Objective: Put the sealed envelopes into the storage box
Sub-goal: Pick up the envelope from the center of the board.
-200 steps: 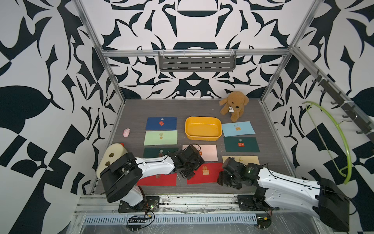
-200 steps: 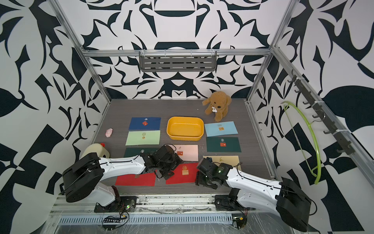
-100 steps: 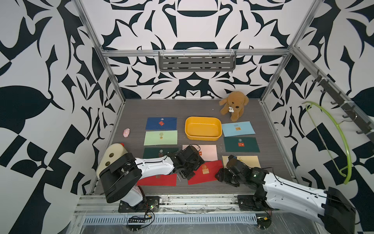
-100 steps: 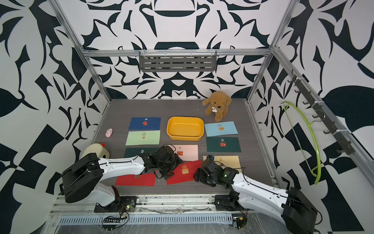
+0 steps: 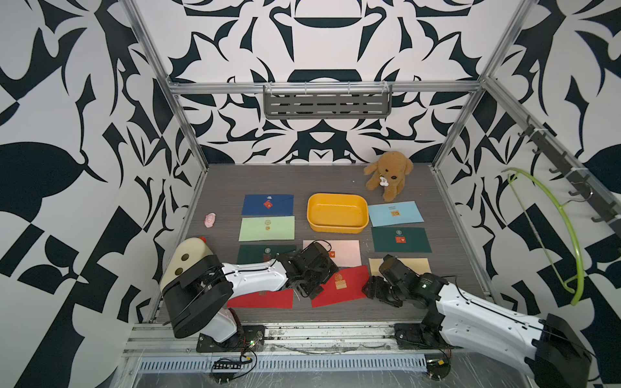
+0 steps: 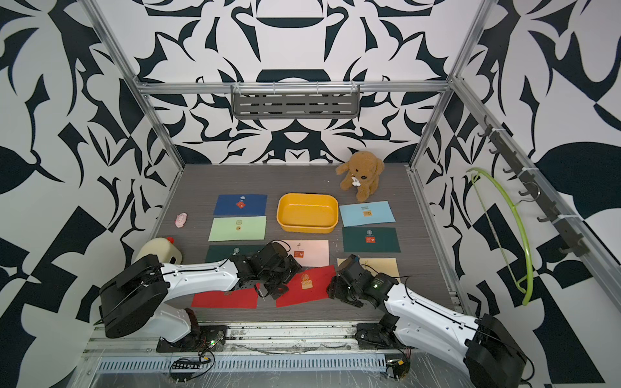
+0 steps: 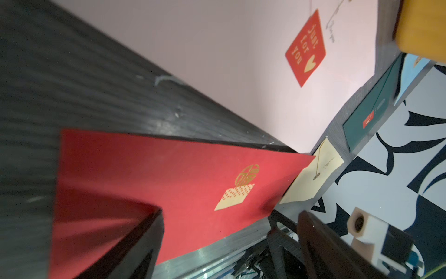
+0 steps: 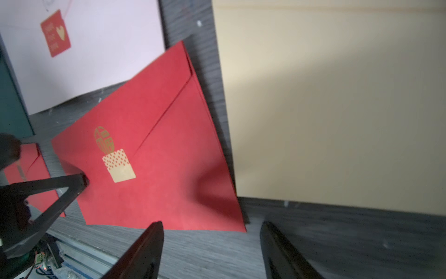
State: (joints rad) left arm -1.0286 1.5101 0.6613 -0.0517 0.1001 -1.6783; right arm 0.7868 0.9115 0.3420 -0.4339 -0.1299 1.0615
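The mustard-yellow storage box stands empty at mid-table. Several sealed envelopes lie flat around it: navy, light green, light blue, dark green, pink, cream and a red one. A second red envelope lies askew between my grippers. My left gripper is open, with one fingertip resting on the envelope beside its gold sticker. My right gripper is open just short of the envelope's other end.
A brown plush dog sits at the back right. A small pink toy and a cream jug are by the left wall. A green hanger hangs on the right wall. The metal rail runs along the front.
My right arm has swung its wrist a little toward the back right. The left gripper has stayed on the askew red envelope.
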